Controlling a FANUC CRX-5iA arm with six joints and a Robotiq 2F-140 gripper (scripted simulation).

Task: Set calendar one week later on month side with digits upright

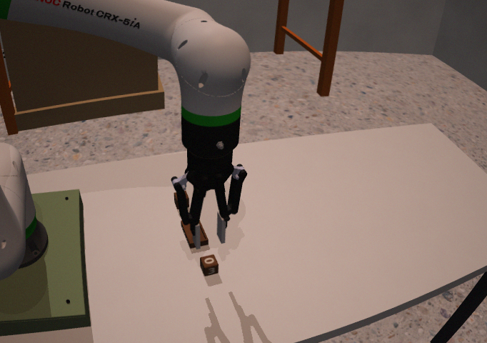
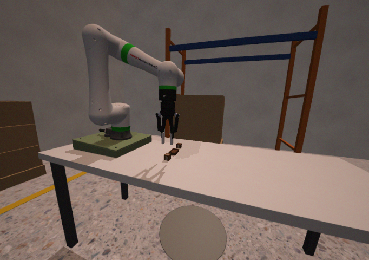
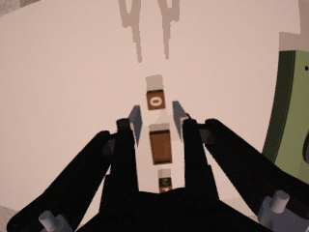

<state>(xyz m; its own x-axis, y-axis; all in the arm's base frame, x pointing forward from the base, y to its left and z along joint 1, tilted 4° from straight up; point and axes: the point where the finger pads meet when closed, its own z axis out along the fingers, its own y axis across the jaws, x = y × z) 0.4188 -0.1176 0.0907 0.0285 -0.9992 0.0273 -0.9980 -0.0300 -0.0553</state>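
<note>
Green base plate [image 1: 66,202]: at the left end of the table [image 1: 373,202], carrying the white arm [image 1: 211,60]. The arm reaches out over the table top with its wrist pointing straight down.

Far cube [image 1: 181,199]: brown, standing on the table outside the tray, on the side nearer the base. The top view shows it partly hidden behind the gripper's linkage. Its digit is not legible.

Tray [image 1: 188,234]: small, brown, lying flat on the table. It holds no cube. It lies between the two cubes, all three in one line.

Gripper [image 1: 209,239]: directly above the near cube, narrowed to a partial opening and grasping nothing. In the wrist view the two grey pads [image 3: 134,118] flank the near cube with a gap on each side. In the exterior view the tips appear to hang above the table surface.

Near cube [image 1: 208,264]: brown, on the table just beyond the tray's outer end, apart from it. Its top face reads 0.
</note>
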